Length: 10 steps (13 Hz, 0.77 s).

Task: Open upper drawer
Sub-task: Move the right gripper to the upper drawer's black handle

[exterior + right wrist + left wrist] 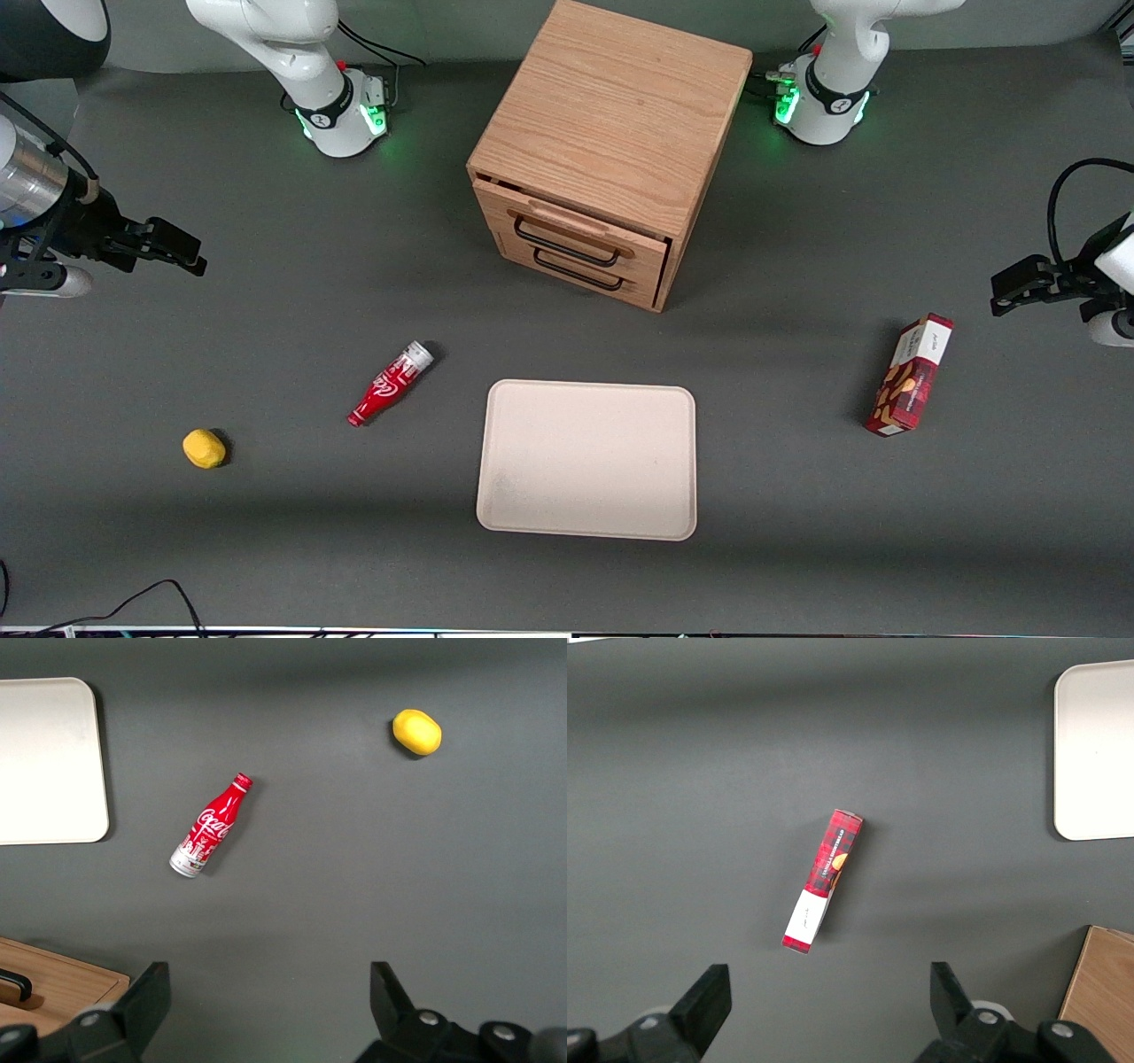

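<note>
I hold gripper point(177, 252) high at working arm's end, fingers point(142, 997) apart, empty. Upper drawer point(571, 239) shut in oak cabinet point(611, 115), well apart. I'd straddle its black handle point(567, 245) mid-span, clamp, pull straight along drawer axis

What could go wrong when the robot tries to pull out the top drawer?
1. The two black handles sit very close together. The gripper, open and hovering far off toward the working arm's end of the table, might hook the lower handle instead of the upper drawer one.
2. The cabinet stands loose and turned at an angle, so a crooked pull might drag it.
3. The red bottle lies on its side and might roll if bumped.
</note>
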Available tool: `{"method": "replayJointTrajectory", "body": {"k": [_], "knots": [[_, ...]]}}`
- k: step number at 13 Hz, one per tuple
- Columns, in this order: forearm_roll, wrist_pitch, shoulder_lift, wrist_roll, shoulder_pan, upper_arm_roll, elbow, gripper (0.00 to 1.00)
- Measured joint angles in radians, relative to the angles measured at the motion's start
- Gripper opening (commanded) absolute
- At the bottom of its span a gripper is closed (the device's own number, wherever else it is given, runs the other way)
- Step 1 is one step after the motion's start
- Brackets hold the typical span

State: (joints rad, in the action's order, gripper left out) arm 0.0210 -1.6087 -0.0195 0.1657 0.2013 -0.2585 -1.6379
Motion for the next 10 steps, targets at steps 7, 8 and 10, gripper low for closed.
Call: {"method": "replayJointTrajectory", "body": {"k": [7,8,10], "knots": [[0.001,-0.003,0.041,-0.002,-0.017,-0.039,0.031,1.0],[0.001,-0.003,0.069,-0.002,-0.03,-0.076,0.062,1.0],[0.002,-0.003,0.134,-0.01,-0.045,-0.197,0.118,1.0]]}}
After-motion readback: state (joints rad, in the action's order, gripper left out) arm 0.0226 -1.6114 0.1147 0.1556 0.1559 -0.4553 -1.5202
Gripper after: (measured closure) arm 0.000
